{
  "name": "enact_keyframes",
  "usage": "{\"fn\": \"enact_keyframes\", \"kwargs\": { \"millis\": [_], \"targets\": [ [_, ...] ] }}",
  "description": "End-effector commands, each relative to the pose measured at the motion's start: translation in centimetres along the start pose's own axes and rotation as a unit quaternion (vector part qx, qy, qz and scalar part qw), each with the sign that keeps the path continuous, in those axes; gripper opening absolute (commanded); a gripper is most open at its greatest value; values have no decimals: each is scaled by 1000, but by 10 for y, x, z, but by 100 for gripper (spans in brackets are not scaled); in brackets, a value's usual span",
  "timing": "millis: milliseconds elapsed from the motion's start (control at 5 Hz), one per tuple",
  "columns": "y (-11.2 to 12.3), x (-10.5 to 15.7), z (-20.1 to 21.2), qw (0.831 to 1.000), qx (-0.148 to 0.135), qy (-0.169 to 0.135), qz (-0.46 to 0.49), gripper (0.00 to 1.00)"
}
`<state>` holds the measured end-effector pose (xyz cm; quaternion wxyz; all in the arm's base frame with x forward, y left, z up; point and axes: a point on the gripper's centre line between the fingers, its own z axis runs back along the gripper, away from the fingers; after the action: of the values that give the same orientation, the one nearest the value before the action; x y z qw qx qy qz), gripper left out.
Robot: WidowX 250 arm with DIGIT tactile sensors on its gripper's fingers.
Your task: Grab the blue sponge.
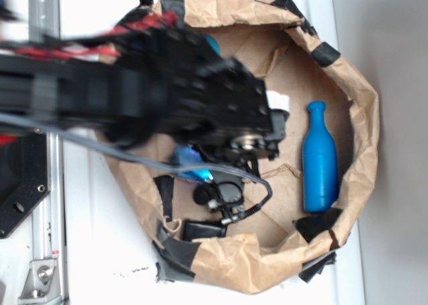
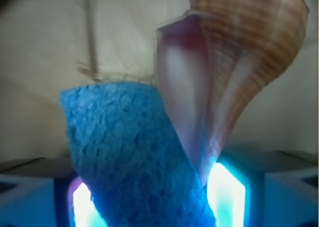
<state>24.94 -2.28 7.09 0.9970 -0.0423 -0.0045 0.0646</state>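
Between the two lit fingers [image 2: 227, 192] of the gripper [image 2: 149, 197], the wrist view shows the blue sponge [image 2: 124, 157] filling the lower middle of the picture, its porous face tilted and its top edge ragged. A striped seashell [image 2: 234, 57] leans in from the upper right, its pointed lower end wedged down beside the sponge and against the right finger — so the jaws appear to bracket both things at once. Whether they are pressing on the sponge or only standing around it cannot be told from these pictures. By that reading the approach is done and the squeeze and lift are what remain. From the exterior view the arm [image 1: 134, 97] covers most of the brown paper-lined bin [image 1: 361, 104], and only a sliver of blue shows under the wrist. A blue bottle [image 1: 319, 159] lies well apart near the bin's right wall, and a teal ball [image 1: 212, 45] peeks out behind the arm. Crumpled paper walls ring the floor closely, so sideways room is tight; straight up looks the freest way out, with the shell likely to snag or ride along.
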Motion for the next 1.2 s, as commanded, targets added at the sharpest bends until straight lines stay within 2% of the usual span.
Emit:
{"fn": "enact_keyframes", "kwargs": {
  "millis": [0, 200, 400, 600, 800, 1000],
  "targets": [
    [4, 16, 97, 989, 95, -16, -113, 0],
    [12, 17, 89, 990, 85, -2, -114, 0],
    [10, 17, 78, 988, 93, 15, -121, 0],
    [13, 15, 68, 989, 88, 20, -118, 0],
    [26, 13, 25, 988, 75, -13, -131, 0],
    [25, 21, 4, 986, 79, -18, -146, 0]
  ]
}}
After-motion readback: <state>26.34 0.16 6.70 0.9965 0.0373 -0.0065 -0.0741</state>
